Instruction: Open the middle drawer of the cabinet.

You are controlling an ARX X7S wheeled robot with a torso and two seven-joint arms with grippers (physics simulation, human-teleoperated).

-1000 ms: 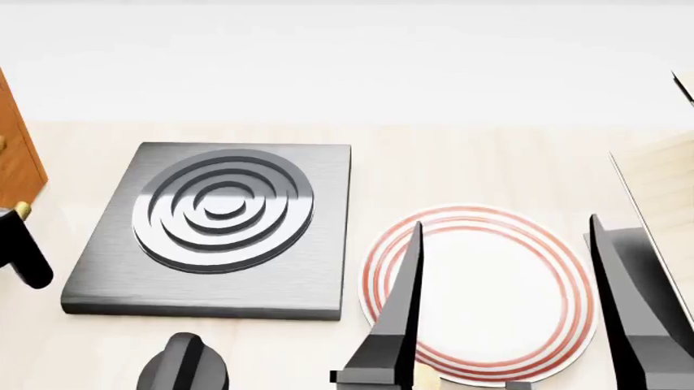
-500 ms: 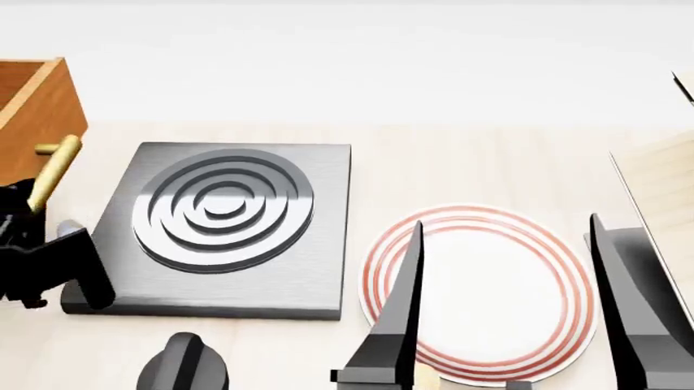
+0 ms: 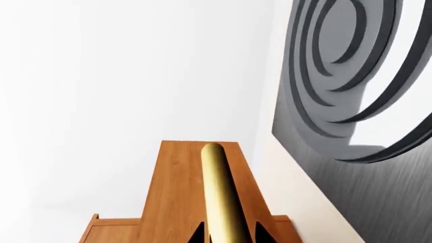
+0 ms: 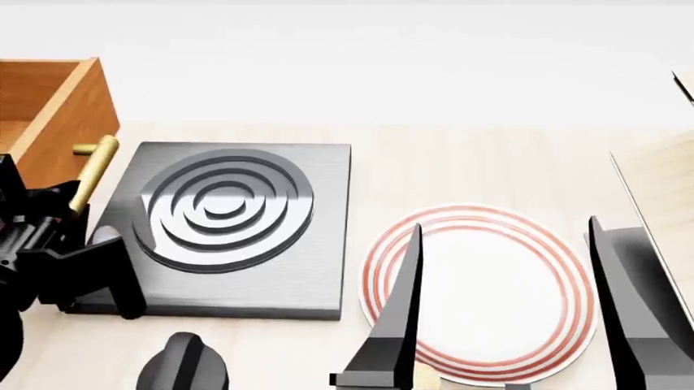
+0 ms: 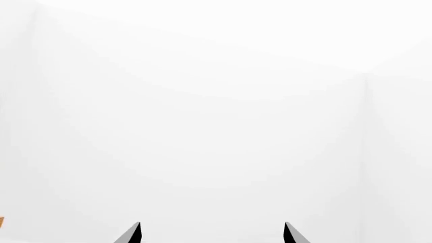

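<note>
Gripping the brass handle with our left gripper, jaws closed either side of the bar, we have the middle drawer at far left, pulled out (open top showing). Our right gripper hangs open, well apart. The bar runs crosswise to our pull.

Grey stove plate (concentric rings) beside a red-ringed plate.

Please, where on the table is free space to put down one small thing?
Bare strip of table behind the stove plate and the striped plate; narrow gap between those two. Crowded at left: the open drawer, its handle and the left pincer.
</note>
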